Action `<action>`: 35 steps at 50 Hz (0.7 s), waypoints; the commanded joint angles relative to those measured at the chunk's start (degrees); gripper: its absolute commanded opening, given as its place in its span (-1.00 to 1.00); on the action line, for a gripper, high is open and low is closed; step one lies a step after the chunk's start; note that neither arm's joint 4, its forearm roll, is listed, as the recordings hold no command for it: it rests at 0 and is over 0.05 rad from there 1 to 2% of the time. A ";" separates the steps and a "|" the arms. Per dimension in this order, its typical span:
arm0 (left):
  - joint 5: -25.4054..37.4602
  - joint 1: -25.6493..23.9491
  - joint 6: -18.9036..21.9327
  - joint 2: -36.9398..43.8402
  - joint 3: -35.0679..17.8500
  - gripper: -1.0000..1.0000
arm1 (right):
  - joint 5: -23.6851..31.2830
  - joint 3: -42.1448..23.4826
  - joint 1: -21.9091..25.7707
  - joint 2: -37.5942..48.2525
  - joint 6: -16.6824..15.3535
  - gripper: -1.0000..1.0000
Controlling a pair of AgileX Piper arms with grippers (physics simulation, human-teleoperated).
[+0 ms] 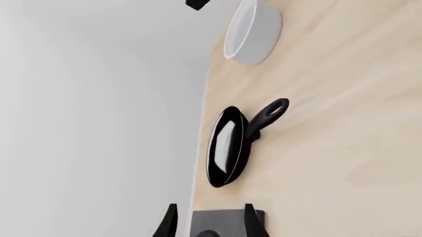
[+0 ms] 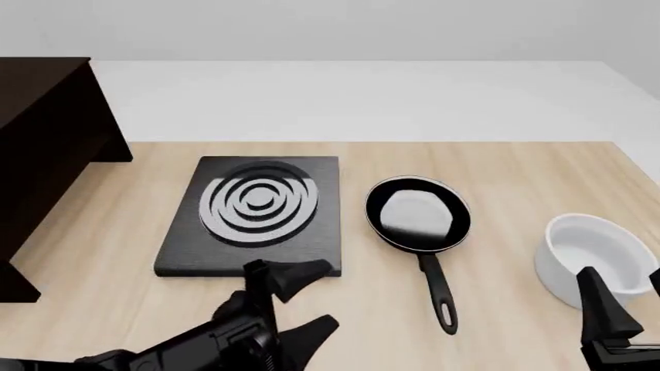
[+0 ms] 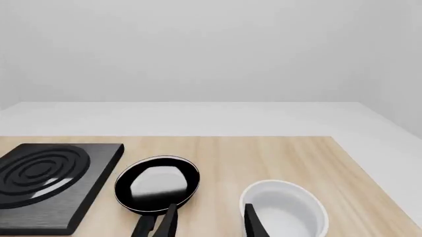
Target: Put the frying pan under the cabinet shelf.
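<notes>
Both grippers hold nothing, jaws parted: the left gripper (image 2: 299, 297) sits turned sideways near the stove plate (image 2: 258, 212), seemingly lining up on the frying pan (image 2: 418, 214). That pan rests flat on the table (image 2: 495, 166) between stove plate and white bowl (image 2: 593, 255), handle toward the arms, well apart from the cabinet shelf (image 2: 46, 147) at far left; the right gripper (image 2: 624, 313) hovers by the bowl.

1. One frying pan (image 2: 418, 214), glossy black with a long thin handle.
2. One white bowl (image 2: 596, 259).
3. One square black stove plate (image 2: 255, 215) with grey rings.
4. One dark brown cabinet shelf (image 2: 46, 158).
5. One wooden table (image 2: 515, 174).
6. Two grippers: the left gripper (image 2: 301, 300) and the right gripper (image 2: 629, 297).
</notes>
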 commanded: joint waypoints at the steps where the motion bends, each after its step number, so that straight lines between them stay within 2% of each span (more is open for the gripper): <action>1: -1.49 -1.80 3.45 4.14 -0.89 1.00 | 0.00 0.00 0.02 0.01 -0.02 1.00; 19: -1.50 -3.67 5.42 8.45 -3.57 1.00 | 0.00 0.00 0.00 -0.01 -0.01 1.00; 35: -3.94 -4.86 7.30 15.62 -6.49 1.00 | 0.00 0.00 0.00 0.00 -0.02 1.00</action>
